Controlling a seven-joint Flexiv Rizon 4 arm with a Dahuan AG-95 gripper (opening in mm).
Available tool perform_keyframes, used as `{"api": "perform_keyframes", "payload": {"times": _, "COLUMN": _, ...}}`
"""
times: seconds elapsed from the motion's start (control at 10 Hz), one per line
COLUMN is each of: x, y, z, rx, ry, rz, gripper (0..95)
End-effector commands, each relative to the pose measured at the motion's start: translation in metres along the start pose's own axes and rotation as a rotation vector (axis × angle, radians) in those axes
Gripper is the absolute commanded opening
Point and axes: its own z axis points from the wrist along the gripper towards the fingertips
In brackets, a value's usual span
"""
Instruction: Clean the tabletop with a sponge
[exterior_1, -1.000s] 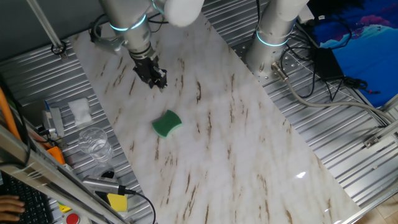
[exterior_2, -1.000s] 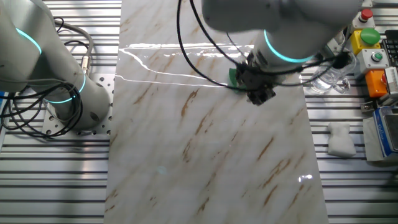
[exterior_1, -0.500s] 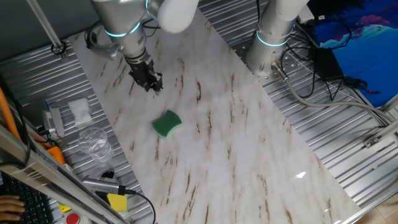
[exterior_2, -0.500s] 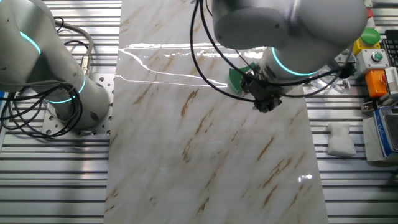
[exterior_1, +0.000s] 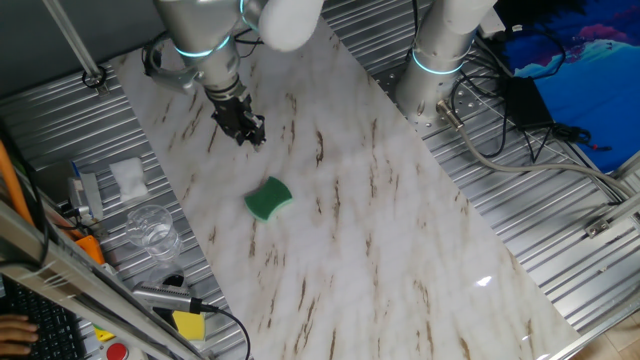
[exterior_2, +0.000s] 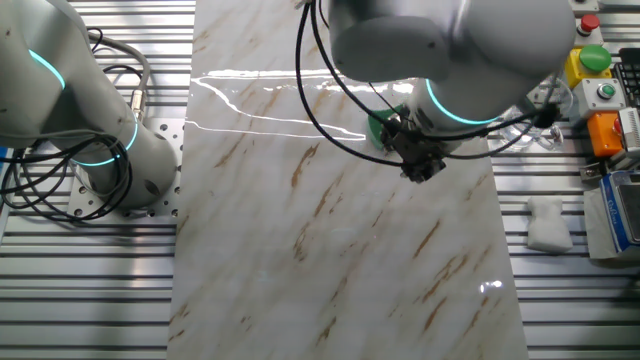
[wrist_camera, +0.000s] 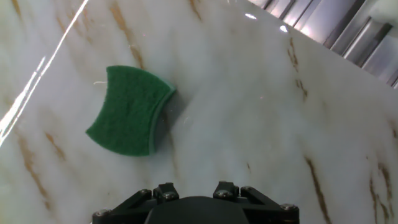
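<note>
The green sponge lies flat on the white marble tabletop, touched by nothing. My gripper hovers over the slab up and left of it, a short gap away, and looks open with nothing between its fingers. In the other fixed view the gripper hangs over the tabletop, and the arm hides all but an edge of the sponge. The hand view shows the sponge ahead and to the left on the tabletop. Both gripper fingers show at the bottom edge, with a gap between them.
A white folded cloth, a clear glass cup and a yellow block sit on the ribbed metal left of the slab. A second arm's base stands at the slab's far right edge, with cables beside it.
The gripper shifted slightly left, then back right and a little nearer the sponge. The sponge has not moved.
</note>
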Motion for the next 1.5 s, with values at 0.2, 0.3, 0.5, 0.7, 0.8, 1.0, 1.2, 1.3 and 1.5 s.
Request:
{"api": "perform_keyframes", "payload": {"times": 0.2, "x": -0.001, "y": -0.001, "z": 0.0, "rx": -0.006, "ry": -0.058, "rz": 0.087, "gripper": 57.0}}
{"api": "perform_keyframes", "payload": {"times": 0.3, "x": -0.001, "y": -0.001, "z": 0.0, "rx": 0.021, "ry": -0.046, "rz": 0.121, "gripper": 57.0}}
{"api": "perform_keyframes", "payload": {"times": 0.5, "x": -0.001, "y": -0.001, "z": 0.0, "rx": 0.065, "ry": -0.034, "rz": 0.148, "gripper": 57.0}}
{"api": "perform_keyframes", "payload": {"times": 0.7, "x": -0.004, "y": -0.008, "z": -0.003, "rx": 0.097, "ry": -0.016, "rz": 0.096, "gripper": 57.0}}
{"api": "perform_keyframes", "payload": {"times": 0.8, "x": -0.01, "y": -0.024, "z": -0.009, "rx": 0.101, "ry": -0.006, "rz": 0.072, "gripper": 57.0}}
{"api": "perform_keyframes", "payload": {"times": 1.0, "x": -0.018, "y": -0.057, "z": -0.015, "rx": 0.096, "ry": -0.002, "rz": 0.046, "gripper": 57.0}}
{"api": "perform_keyframes", "payload": {"times": 1.2, "x": -0.015, "y": -0.086, "z": -0.016, "rx": 0.081, "ry": -0.009, "rz": -0.005, "gripper": 57.0}}
{"api": "perform_keyframes", "payload": {"times": 1.3, "x": -0.015, "y": -0.09, "z": -0.017, "rx": 0.079, "ry": -0.011, "rz": -0.009, "gripper": 57.0}}
{"api": "perform_keyframes", "payload": {"times": 1.5, "x": -0.02, "y": -0.094, "z": -0.019, "rx": 0.102, "ry": -0.001, "rz": 0.009, "gripper": 57.0}}
